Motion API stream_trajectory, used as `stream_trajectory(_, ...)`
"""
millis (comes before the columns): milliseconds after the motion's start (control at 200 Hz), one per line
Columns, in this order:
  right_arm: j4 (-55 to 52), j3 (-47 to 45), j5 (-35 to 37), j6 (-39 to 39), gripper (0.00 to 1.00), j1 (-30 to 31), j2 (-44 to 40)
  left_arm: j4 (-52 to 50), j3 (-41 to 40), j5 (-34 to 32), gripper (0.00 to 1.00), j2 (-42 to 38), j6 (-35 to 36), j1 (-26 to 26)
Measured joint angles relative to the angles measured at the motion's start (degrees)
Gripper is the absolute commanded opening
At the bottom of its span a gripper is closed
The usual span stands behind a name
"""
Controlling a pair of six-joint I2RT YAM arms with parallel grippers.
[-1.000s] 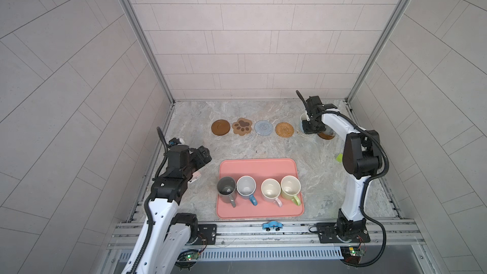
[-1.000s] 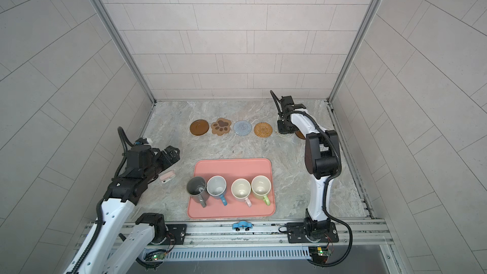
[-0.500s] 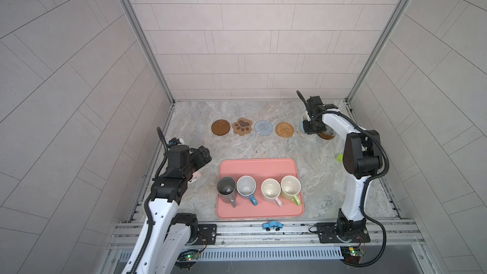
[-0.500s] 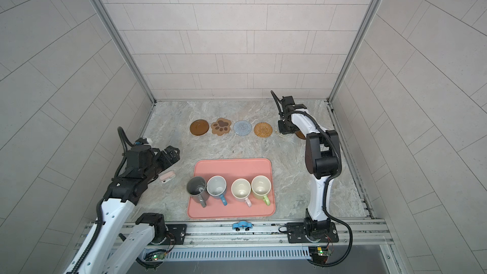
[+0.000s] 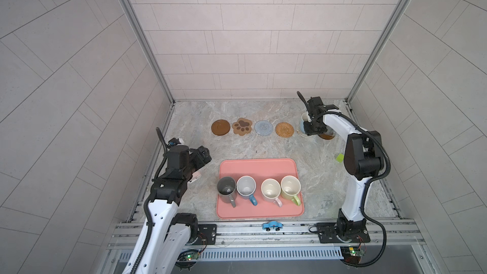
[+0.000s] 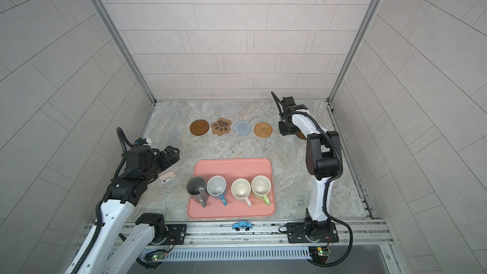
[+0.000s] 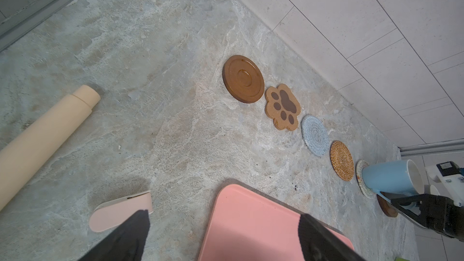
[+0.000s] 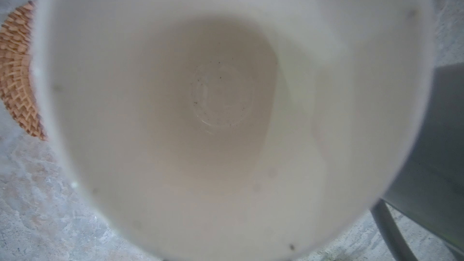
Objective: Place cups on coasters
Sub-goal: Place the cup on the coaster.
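On the tray (image 5: 258,166), four mugs (image 5: 270,189) stand; right tool (image 5: 313,128) at an empty blue mug (image 7: 386,178) on a coaster (image 7: 360,173), grip unclear; left tool (image 5: 203,154) agape.

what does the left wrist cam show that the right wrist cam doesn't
Only left wrist: the paw-print coaster, wooden disc, knit coaster, pink tray and the outside of the blue mug. Only right wrist: that mug's cream inside, down to a speckled bottom. Both: the rattan coaster and the marble tabletop.
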Motion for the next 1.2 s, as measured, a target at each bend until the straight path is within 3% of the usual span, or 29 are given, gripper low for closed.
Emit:
stream_trajectory(385,-2.7,-0.5,2.5,-0.2,0.47,0.0,-8.8,-0.1,0.0,-0.6,1.0,-0.4,0.0,0.0)
stream_trajectory(751,-6.7,-9.0,-0.6,0.9,0.47,2.9,-29.0,0.1,0.0,-1.1,1.0,0.3,0.0,0.0)
stream_trajectory(946,-10.8,-16.7,-1.5,4.5,0.48,9.0,-36.6,0.5,0.0,-1.3,1.0,1.1,-0.1,0.0)
stream_trajectory(1201,-14.8,-27.1,0.5,15.7,0.48,24.9,-46.5,1.8,0.1,-1.0,1.0,3.2,-0.5,0.0)
